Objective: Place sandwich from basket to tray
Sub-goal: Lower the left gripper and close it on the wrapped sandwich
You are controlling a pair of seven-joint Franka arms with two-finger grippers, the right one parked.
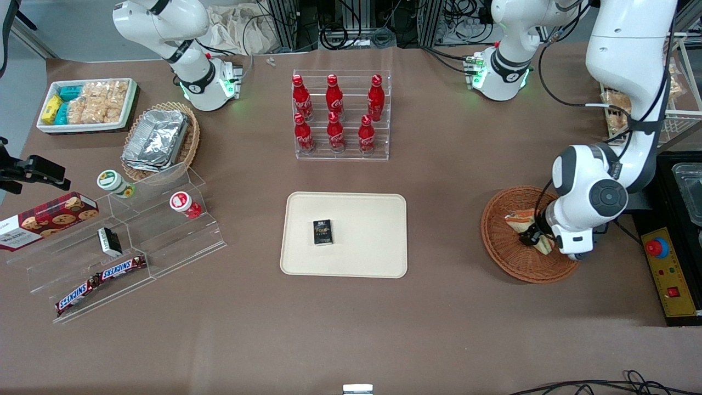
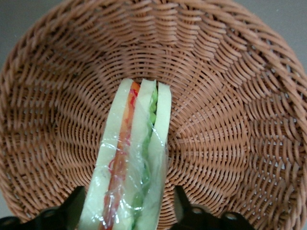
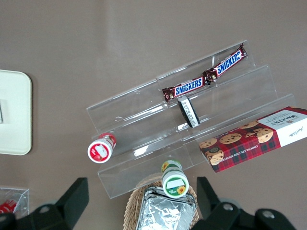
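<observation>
1. My gripper (image 1: 531, 237) sits low inside the round reddish-brown woven wicker basket (image 1: 502, 241), toward the working arm's end of the brown table (image 1: 351, 329).
2. The small triangular wedge sandwich in clear wrap (image 2: 132, 163) lies in that basket; in my wrist view its long axis runs straight away from my fingers (image 2: 72, 211), and its narrow end points at the basket's woven centre.
3. It stands on edge, its pale bread slices showing with an orange-red layer and a green layer between them.
4. My jaws stand partly open, one black finger on each flat side of the wedge; I cannot tell whether they already press the wrap.
5. In the front view the sandwich (image 1: 521, 219) shows beside my wrist, its middle partly hidden by the gripper.
6. The flat cream-beige rectangular tray with rounded corners (image 1: 373, 252) lies well apart from the basket, mid-table, with a small black box (image 1: 323, 232) resting on it.
</observation>
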